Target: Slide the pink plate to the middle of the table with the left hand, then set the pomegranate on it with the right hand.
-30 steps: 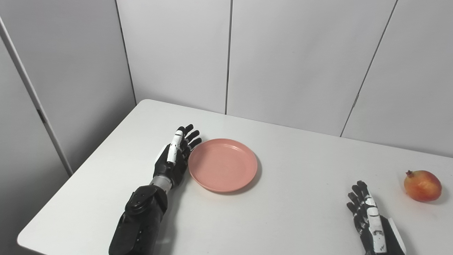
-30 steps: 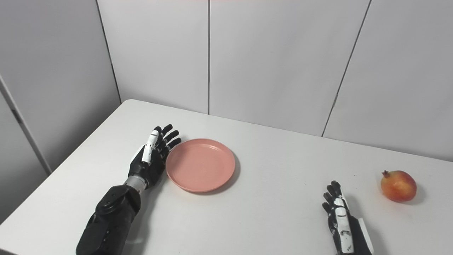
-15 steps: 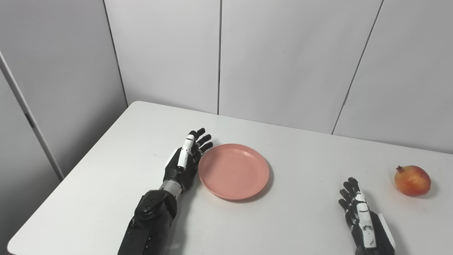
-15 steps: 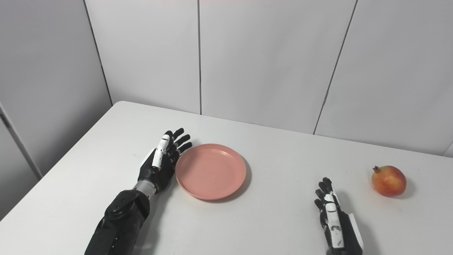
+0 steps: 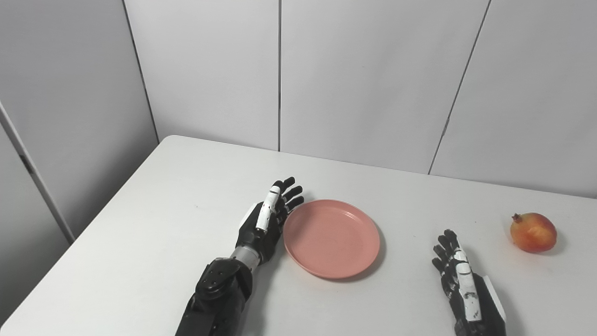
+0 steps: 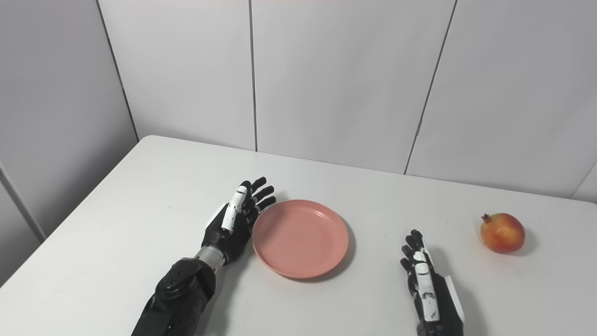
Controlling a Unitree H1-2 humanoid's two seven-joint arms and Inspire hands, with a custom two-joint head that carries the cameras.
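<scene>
The pink plate lies flat on the white table, near its middle. My left hand stands on edge against the plate's left rim, open, fingers straight and pointing away from me. The pomegranate, red and yellow, sits at the far right of the table. My right hand rests open at the front right, between plate and pomegranate, about a hand's length short of the fruit and holding nothing.
Grey wall panels rise right behind the table's back edge. The table's left edge runs diagonally toward the front. Bare tabletop lies between the plate and the pomegranate.
My left hand has pushed the plate to the right across the table, staying against its left rim. The camera has also panned. The right hand and the pomegranate have stayed in place.
</scene>
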